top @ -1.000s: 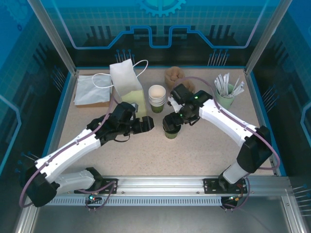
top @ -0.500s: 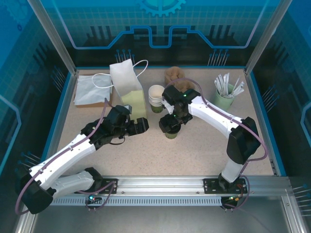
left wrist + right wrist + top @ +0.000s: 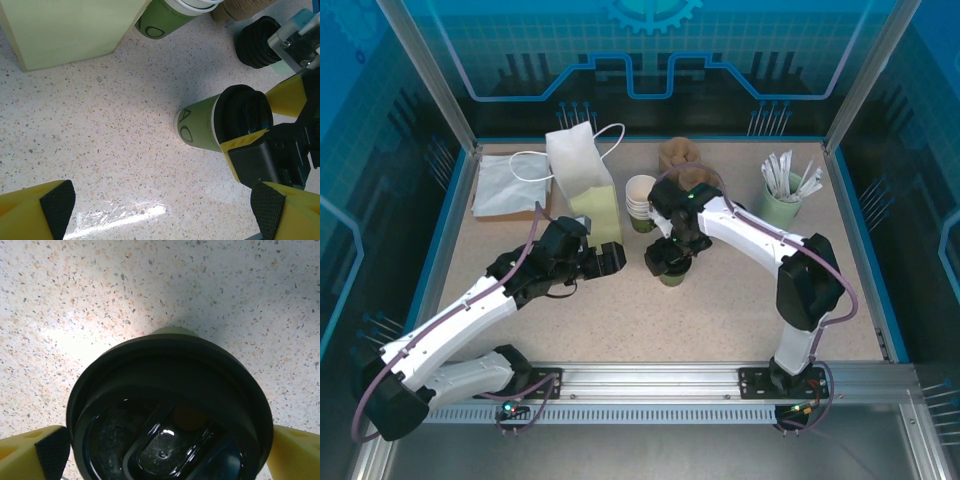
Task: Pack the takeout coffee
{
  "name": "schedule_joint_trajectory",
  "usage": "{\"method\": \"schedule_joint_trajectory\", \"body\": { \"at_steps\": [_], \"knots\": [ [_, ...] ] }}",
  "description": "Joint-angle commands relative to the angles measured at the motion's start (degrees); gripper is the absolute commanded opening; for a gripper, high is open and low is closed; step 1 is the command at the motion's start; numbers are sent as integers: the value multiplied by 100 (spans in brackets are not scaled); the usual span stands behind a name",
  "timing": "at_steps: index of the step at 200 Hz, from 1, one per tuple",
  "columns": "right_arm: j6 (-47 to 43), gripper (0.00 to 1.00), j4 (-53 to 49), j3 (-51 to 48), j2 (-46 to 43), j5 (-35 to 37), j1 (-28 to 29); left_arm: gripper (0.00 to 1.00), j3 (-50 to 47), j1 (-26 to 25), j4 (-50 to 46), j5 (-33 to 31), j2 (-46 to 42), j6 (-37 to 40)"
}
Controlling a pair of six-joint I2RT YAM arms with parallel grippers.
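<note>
Olive-green paper under a black lid: the cup stands upright mid-worktop, just in front of the stack and a little right of the bag. The right fingers are spread wide, one on each side of the lid at rim height. Whether a pad already touches the rim I cannot tell, but nothing is pinched. The left fingers are also spread and empty, high over the worktop and aimed at the cup from the bag side.

The main risk, as I judge it, is the height of the grip. Closing on the lid instead of the paper wall could pop the lid off or let the cup drop away from it on the lift. If one finger meets the rim before the other, the narrow-based cup may tip towards the left arm and spill. Too hard a squeeze lower down would buckle the thin wall and loosen the lid.

The two arms are close here, so a move by either could bring them together. The stack and the light bag stand near enough to be knocked over on the way across.
</note>
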Motion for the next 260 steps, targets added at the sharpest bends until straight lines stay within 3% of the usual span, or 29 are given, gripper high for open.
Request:
{"method": "schedule_joint_trajectory", "body": {
  "at_steps": [1,35,87,129,165,207,260],
  "knots": [
    [-91,100,-145,117,168,88,117,95,10,56,-121,-119,-32,178],
    [-109,100,-100,77,247,114,134,95,55,62,-126,-111,21,196],
    [-82,90,-104,-35,155,130,101,95,93,71,-127,-111,87,227],
    [-40,89,-124,-384,-255,97,-205,95,81,70,-147,-111,101,222],
    [-55,89,-106,-982,-860,9,-939,95,108,70,-130,-84,148,223],
    [-260,88,-146,-1610,-1547,-103,-2266,95,145,78,-113,-75,208,231],
    [-560,88,-103,-1893,-1768,-69,-3634,95,269,78,-69,-17,401,264]
  ]
}}
